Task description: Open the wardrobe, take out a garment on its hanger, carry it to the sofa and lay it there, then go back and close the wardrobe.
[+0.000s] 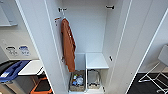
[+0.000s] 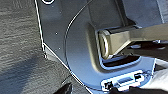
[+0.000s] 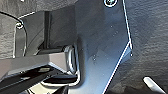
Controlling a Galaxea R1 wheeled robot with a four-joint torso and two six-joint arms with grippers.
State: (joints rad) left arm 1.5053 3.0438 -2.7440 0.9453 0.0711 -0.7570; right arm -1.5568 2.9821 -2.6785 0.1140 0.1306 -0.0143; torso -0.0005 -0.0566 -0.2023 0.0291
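The wardrobe (image 1: pixel 85 32) stands right in front of me with both white doors swung wide, the left door (image 1: pixel 40 45) and the right door (image 1: pixel 132 45) framing its inside. A plain orange jacket (image 1: pixel 68 45) hangs at the left side of the interior, reaching down beside the low shelf (image 1: pixel 96 61). The rest of the hanging space beside it is bare white wall. The two wrist views look down past the robot's own dark plate at grey carpet (image 2: pixel 17 50) (image 3: pixel 150 45).
Under the jacket sits a basket of small items (image 1: pixel 77 81), and under the shelf a second basket (image 1: pixel 93 79). Left of the wardrobe are a white tabletop (image 1: pixel 31 67), a blue object (image 1: pixel 12 71) and an orange one (image 1: pixel 42 86). A white chair (image 1: pixel 157 72) stands at the right.
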